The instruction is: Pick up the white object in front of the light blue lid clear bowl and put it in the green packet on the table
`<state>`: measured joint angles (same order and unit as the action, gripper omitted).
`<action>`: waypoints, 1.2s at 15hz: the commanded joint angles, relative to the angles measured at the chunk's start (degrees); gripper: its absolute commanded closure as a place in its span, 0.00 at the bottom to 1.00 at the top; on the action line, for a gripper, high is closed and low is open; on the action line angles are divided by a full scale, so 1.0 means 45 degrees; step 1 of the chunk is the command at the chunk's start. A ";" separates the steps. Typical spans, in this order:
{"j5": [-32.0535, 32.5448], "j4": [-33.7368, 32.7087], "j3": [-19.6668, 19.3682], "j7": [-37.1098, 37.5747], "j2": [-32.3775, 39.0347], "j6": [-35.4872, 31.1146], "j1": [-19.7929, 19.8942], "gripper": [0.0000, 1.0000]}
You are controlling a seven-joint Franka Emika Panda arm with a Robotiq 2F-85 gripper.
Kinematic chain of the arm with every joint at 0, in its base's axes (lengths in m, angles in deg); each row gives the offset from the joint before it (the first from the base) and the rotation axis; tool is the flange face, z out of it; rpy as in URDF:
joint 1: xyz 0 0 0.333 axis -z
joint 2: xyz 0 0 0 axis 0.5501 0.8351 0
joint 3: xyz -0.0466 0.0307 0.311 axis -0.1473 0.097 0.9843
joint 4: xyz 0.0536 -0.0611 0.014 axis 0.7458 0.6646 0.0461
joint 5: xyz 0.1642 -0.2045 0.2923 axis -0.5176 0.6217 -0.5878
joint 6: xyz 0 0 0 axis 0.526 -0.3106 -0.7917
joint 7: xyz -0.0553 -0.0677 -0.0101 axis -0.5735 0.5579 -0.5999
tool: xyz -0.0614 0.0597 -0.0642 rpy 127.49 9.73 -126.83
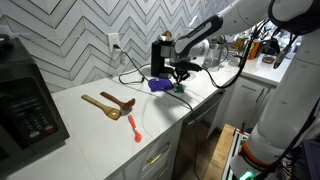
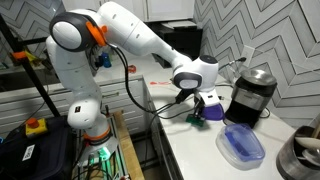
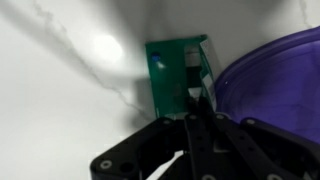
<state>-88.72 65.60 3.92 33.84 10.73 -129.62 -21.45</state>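
Note:
My gripper (image 3: pixel 195 100) hangs right over the green packet (image 3: pixel 175 70), a small flat packet on the white counter. Its fingers are pressed together on a small white object at their tips. The darker purple-blue flat object (image 3: pixel 270 70) lies right beside the packet. In both exterior views the gripper (image 1: pixel 180 74) (image 2: pixel 200 104) sits low over the green packet (image 1: pixel 179 88) (image 2: pixel 196 118), next to the purple-blue object (image 1: pixel 158 85) (image 2: pixel 213 112). The clear bowl with the light blue lid (image 2: pixel 243 146) stands apart, nearer the camera.
A black appliance (image 1: pixel 163 55) (image 2: pixel 255 90) stands behind the packet, with cables round it. Wooden spoons (image 1: pixel 110 103) and a red-pink utensil (image 1: pixel 135 127) lie further along the counter. A black microwave (image 1: pixel 25 100) stands at the end. A metal pot (image 2: pixel 300 155) is near the bowl.

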 commanded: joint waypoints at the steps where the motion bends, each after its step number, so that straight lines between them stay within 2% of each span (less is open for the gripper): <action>1: -0.0967 0.0164 -0.0023 -0.0625 -0.0052 0.0272 -0.0034 0.98; 6: -0.1748 0.0203 -0.0032 -0.2087 -0.0005 0.0571 -0.0006 0.98; 11: -0.2533 0.0142 -0.0063 -0.2459 0.0046 0.1196 0.0027 0.98; 12: -0.2627 0.0141 -0.0070 -0.2461 0.0044 0.1260 0.0034 0.95; 13: -0.2690 0.0149 -0.0076 -0.2441 0.0026 0.1290 0.0039 0.77; 14: -0.2767 0.0162 -0.0083 -0.2445 -0.0015 0.1284 0.0048 0.67; 18: -0.3114 0.0177 -0.0134 -0.2576 -0.0169 0.1336 0.0089 0.38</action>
<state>-100.28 65.93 3.87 24.49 10.99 -125.18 -21.40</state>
